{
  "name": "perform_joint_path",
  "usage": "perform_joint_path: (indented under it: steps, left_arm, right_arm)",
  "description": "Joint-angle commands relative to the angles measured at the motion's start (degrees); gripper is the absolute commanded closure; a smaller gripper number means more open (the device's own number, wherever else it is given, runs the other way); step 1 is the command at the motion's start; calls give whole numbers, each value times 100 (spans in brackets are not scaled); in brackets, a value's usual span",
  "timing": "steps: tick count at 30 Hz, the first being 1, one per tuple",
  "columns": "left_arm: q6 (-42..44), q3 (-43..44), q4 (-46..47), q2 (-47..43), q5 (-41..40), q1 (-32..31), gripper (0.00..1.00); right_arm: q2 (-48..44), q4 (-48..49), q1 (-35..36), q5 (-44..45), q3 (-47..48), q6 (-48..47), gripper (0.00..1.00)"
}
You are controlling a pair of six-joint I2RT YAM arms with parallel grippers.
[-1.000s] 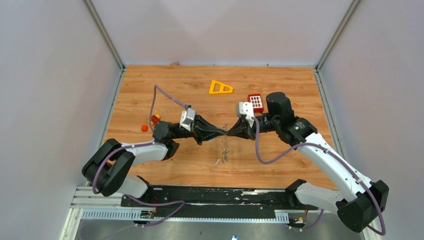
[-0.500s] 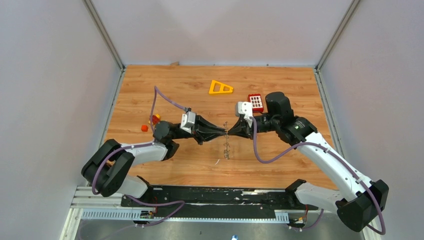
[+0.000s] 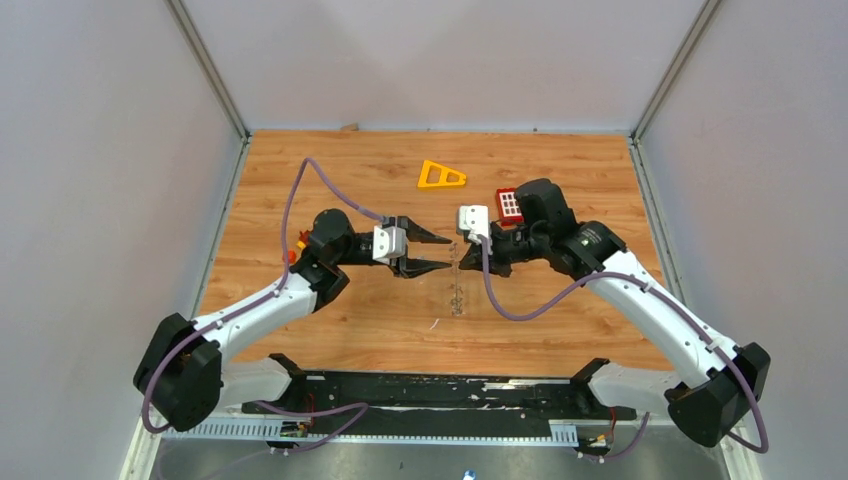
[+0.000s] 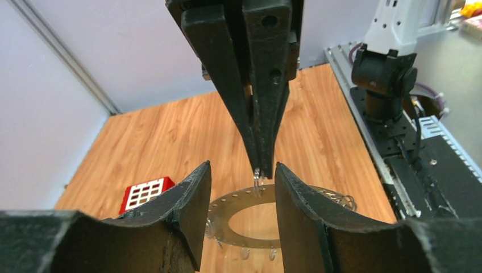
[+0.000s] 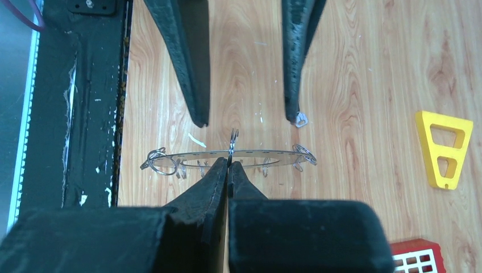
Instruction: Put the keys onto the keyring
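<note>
Two wrist views show us what the overhead cannot. From the left wrist, the keyring [image 4: 236, 199] shows a flat grey face, a wide hole and small wire loops along its perforated rim. From the right wrist it is edge-on, and the right gripper [image 5: 228, 166] is pinched tight on its rim. The left gripper [image 5: 247, 120] stands parted just beyond, gripping nothing. Pale walls enclose the wood-grain table [image 3: 300, 180]. Beyond the ring, which hangs mid-table between both grippers, lie an orange triangular frame [image 3: 428, 181] and a red keypad block [image 3: 510, 205].
</note>
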Motion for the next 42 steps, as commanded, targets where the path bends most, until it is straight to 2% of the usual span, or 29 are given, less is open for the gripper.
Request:
perform_joint_path:
  steps: [1,6,19,23,29,35,42]
  left_arm:
    - [1420,640,-2131,-23,29,26,49]
    - [1823,745,-2498,84,81,14,54]
    - [1653,414,-2014,59,205,-25,68]
    - [1356,268,-1599,53,233,-26,72]
    - [1225,257,-1463,51,283,-27,72]
    - [473,160,-547,213,426,-23,73]
    - [137,57,-85,273,451,-25,82]
  right_arm:
    - [211,-405,246,454,575,-232,100]
    - [435,-684,419,726,892,-184,100]
    - [143,-125,447,585,451,-41,100]
    - [11,56,453,525,296,-45,100]
    - [-60,67,446,466,258,-46,100]
    - [-180,356,425,307,85,51,100]
    - [-264,694,356,91,-78,202,100]
